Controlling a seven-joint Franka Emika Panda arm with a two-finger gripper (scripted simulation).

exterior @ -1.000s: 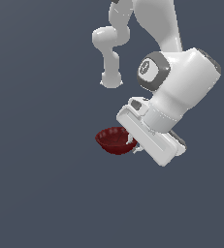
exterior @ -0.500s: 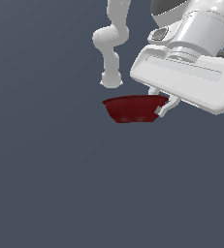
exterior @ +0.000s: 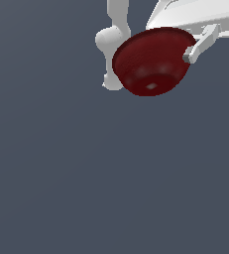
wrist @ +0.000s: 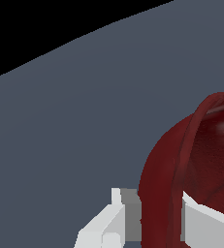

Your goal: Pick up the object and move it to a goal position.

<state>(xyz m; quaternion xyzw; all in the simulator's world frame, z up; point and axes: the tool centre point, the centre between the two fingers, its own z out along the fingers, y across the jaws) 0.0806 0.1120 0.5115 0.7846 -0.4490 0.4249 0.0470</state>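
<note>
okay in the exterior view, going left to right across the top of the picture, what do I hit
Grey backdrop → white arm link → dark red bowl → white finger of the end effector, on the bowl's rim at the exterior view's right.

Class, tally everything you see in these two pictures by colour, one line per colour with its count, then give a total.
Dark red: 1, the bowl
White: 1, the arm with its gripper, shut on the bowl's rim
Grey: 1, the floor
Total: 3
</note>
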